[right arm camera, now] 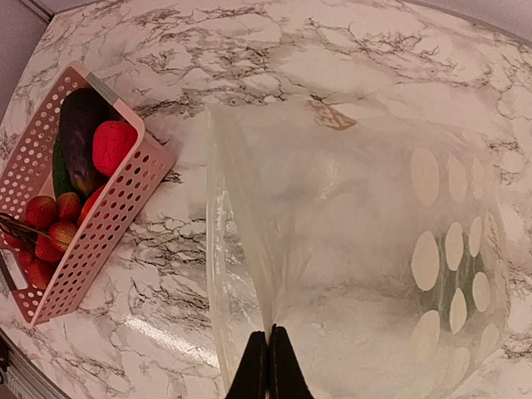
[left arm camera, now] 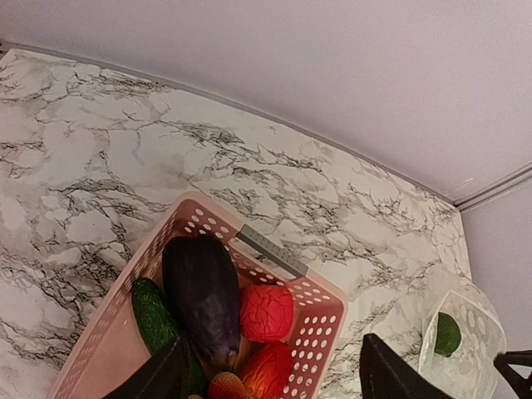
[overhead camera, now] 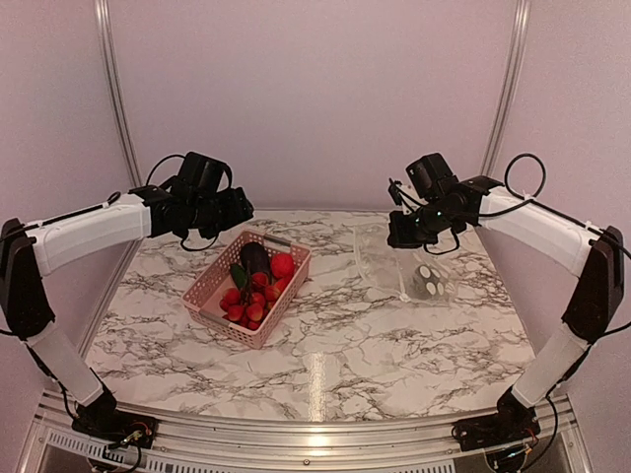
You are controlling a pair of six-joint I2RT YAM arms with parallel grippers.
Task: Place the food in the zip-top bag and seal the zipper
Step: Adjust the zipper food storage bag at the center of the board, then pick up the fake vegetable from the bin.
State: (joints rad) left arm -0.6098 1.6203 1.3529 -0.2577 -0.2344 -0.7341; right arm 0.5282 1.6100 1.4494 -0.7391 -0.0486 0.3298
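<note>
Right claw (right arm camera: pixel 268 366) nipped shut on the lip of the zip-top bag (right arm camera: pixel 357 249) — left claw (left arm camera: pixel 274 384) spread wide, holding nothing, above the basket (left arm camera: pixel 320 332)

Thin film between my right fingertips could slip out if I lift or tug sideways, and the mouth would flop shut; the bag lies on the table (overhead camera: pixel 335 345) apart from the basket, so a carried piece might drop and roll on the way across. Counted: one bag, one basket, one eggplant (left arm camera: pixel 202 295), one round tomato (left arm camera: pixel 266 312) for certain, two green pieces (one in the basket (left arm camera: pixel 152 314), one already in the bag (left arm camera: pixel 447 334)), at least five small red pieces (right arm camera: pixel 40 212)
</note>
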